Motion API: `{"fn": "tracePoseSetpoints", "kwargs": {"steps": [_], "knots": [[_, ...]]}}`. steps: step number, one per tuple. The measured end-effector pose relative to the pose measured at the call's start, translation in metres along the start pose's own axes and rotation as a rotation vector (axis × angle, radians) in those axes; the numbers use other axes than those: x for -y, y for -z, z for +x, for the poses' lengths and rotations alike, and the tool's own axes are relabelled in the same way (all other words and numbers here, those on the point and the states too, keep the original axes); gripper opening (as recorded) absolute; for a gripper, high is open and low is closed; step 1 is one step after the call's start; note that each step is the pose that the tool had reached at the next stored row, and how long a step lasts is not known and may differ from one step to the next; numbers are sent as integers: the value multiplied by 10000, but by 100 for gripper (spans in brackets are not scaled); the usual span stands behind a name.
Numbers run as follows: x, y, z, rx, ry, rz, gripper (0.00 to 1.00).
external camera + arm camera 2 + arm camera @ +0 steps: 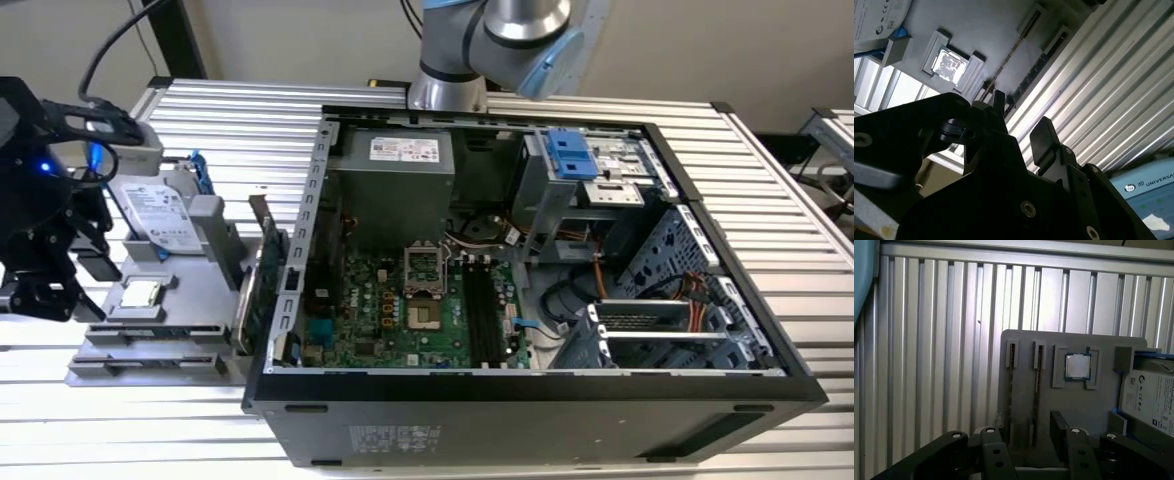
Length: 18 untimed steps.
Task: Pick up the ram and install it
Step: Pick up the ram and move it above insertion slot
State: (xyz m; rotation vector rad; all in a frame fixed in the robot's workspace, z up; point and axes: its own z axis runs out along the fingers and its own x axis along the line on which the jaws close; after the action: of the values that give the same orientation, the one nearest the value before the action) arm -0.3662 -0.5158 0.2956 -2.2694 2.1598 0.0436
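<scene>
Now | hand (1023,427) released, empty, above gray holder (1074,405) | ram (1038,390) on edge in slot, beyond fingertips, roughly between them | long axis crosswise to closing line

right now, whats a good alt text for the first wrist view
An open black pincer hangs empty over a grey parts tray on a ribbed metal table. The tray holds two thin sticks edge-on in narrow slots, likely the ram, a square processor chip and a hard drive.
</scene>
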Motion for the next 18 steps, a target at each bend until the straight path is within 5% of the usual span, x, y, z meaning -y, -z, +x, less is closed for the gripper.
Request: {"fn": "tracePoseSetpoints", "kwargs": {"steps": [18], "knots": [[-6,-159,47,1,0,0,100]]}}
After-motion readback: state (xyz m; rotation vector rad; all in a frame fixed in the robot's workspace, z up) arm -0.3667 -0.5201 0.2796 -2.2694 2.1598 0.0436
